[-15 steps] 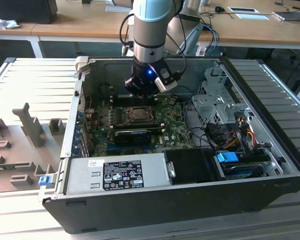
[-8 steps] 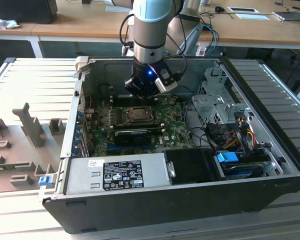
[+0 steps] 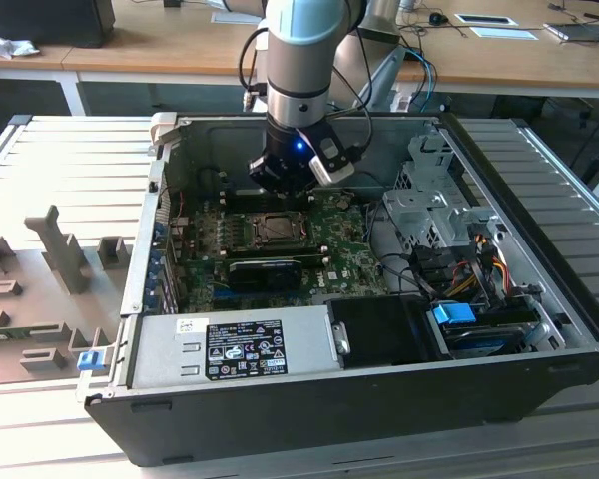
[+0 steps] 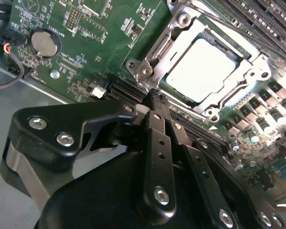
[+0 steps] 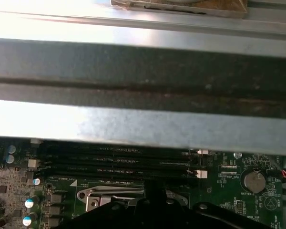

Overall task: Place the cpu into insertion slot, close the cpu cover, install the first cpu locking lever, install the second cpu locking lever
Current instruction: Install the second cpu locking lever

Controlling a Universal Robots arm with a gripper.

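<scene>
Nearest the exterior view's camera is the black side wall of the open computer case, and just behind it the grey power supply with its label. The case lies on a grey slatted worktop.

Deeper in, the green motherboard fills the floor of the case. The arm comes straight down from above, and its end effector hangs just over the board at the far edge of the insertion slot. A long black card stands just on the near side of the socket, and a cage of silver metal with loose cables sits towards the exterior view's right.

In the second wrist view the end effector shows its two black fingers pressed together side by side, with nothing between them. Their tips reach down beside the corner of the socket frame. The cpu sits flat in the insertion slot, its pale metal top catching the light. The cpu cover lies down around the chip, framing it on all sides. A round coin battery sits well apart on the board.

In the first wrist view, rows of long black memory slots run between the socket's metal frame and the case wall.
</scene>
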